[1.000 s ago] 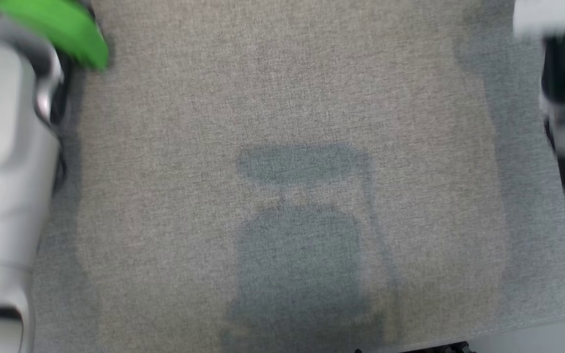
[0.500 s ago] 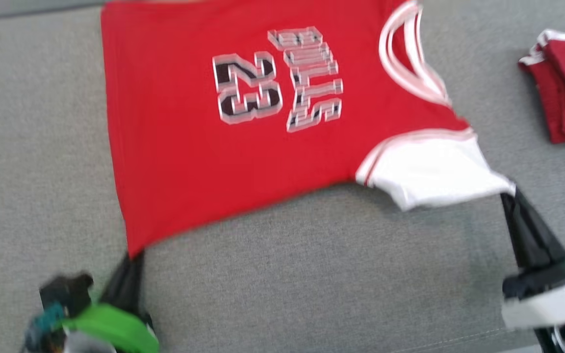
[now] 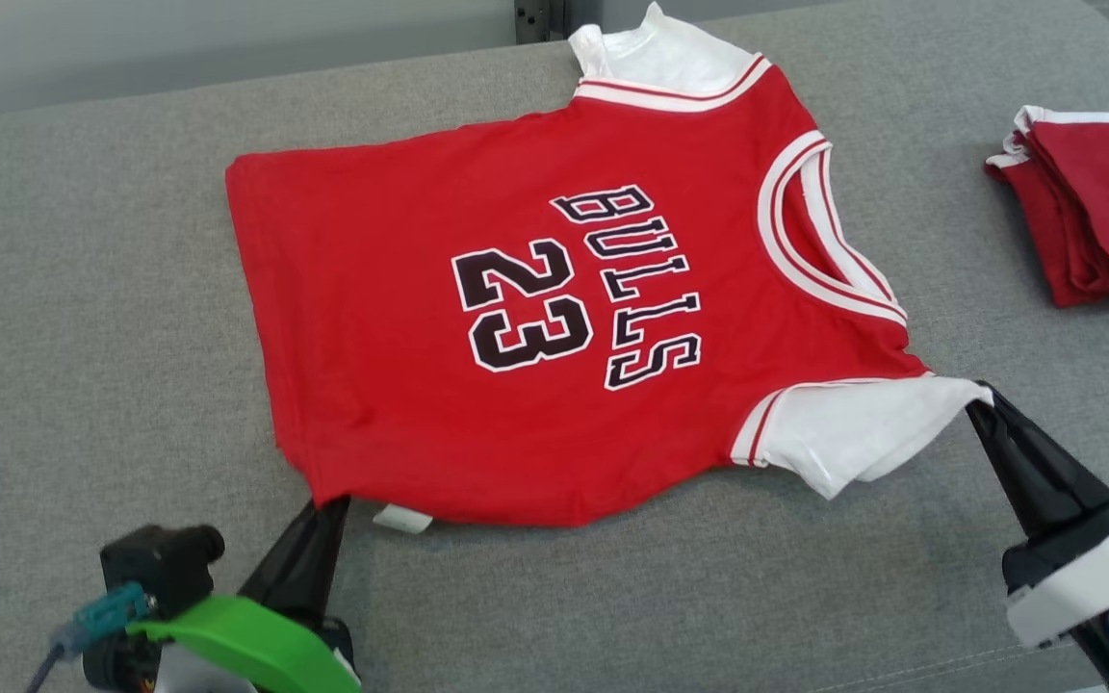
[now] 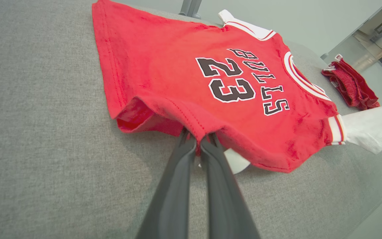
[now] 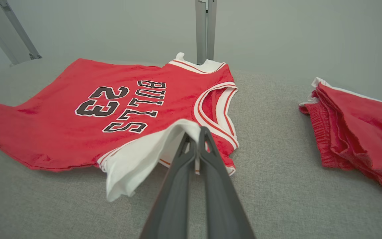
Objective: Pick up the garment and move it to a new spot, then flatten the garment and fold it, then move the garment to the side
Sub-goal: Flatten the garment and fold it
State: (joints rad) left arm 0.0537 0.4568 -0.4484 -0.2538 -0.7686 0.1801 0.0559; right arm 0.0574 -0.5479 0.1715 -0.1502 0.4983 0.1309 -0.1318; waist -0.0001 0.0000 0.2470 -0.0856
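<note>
Pinching the near edge of the red shirt [image 3: 516, 337], the left hand [image 3: 331, 502] grips its hem corner and the right hand [image 3: 978, 398] its white sleeve, so the shirt lies flat on the grey desk [image 3: 83, 289] beyond both, its length running left to right, collar toward the folded red pile [image 3: 1094, 221].

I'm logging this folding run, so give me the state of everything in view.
jersey: spread out, print up, not yet folded, near edge slightly lifted.
left end effector: shut on the jersey's hem corner.
right end effector: shut on the jersey's white sleeve.
red clothes pile: folded, lying apart from the jersey, untouched.
</note>
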